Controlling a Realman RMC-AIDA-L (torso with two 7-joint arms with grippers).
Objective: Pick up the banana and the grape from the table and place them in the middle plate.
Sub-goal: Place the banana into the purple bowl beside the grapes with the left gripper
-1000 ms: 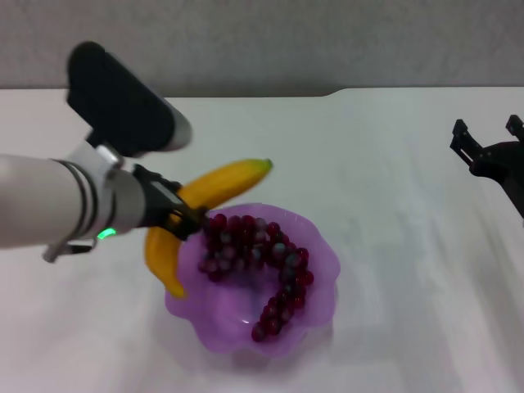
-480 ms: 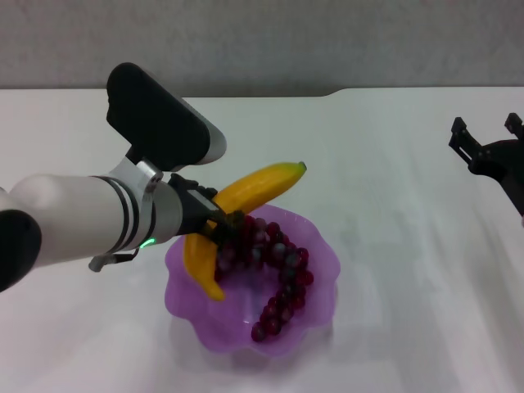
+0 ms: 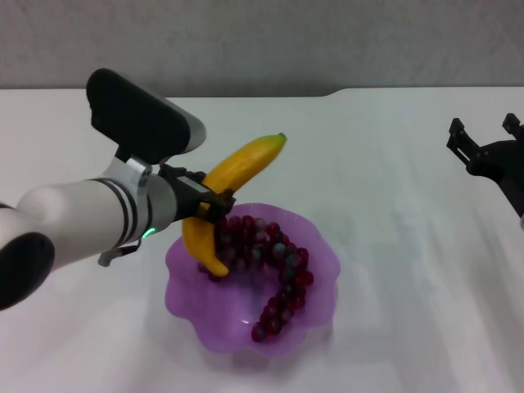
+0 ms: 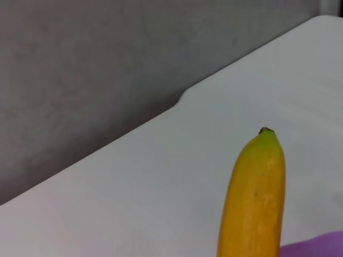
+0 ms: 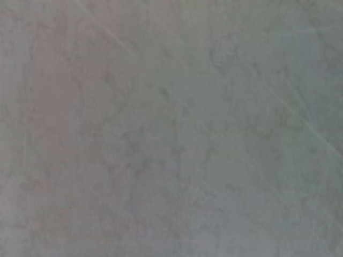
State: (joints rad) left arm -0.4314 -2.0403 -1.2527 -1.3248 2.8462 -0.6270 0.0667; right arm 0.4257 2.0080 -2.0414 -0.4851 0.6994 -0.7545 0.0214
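On the large flat white bench (image 3: 385, 205), which fills most of the head view, everything of the task lies a little to my left of centre. The biggest thing on it is the translucent purple plastic plate with the wavy scalloped rim (image 3: 315, 315). It stands flat on the bench near the front. Inside this plate lies the long bunch of small dark red-purple round grapes (image 3: 274, 270), curving from the far-left part of the plate toward its near side.

My left arm reaches in from the left, and my left hand (image 3: 211, 205) is closed on the single curved yellow-orange banana with the dark green tip (image 3: 237, 168), gripping it around its middle. The banana is lifted and tilted. Its green tip points up and away, beyond the far rim of the plate, and its lower end hangs over the left part of the plate, just beside the grapes. I cannot tell if this end touches the plate. In the left wrist view only the upper part of the banana (image 4: 252, 203) shows, with a small piece of the purple plate (image 4: 316, 247) next to it.

My right hand (image 3: 485, 139) is well apart at the right edge, above the bench, with its fingers spread and holding nothing.
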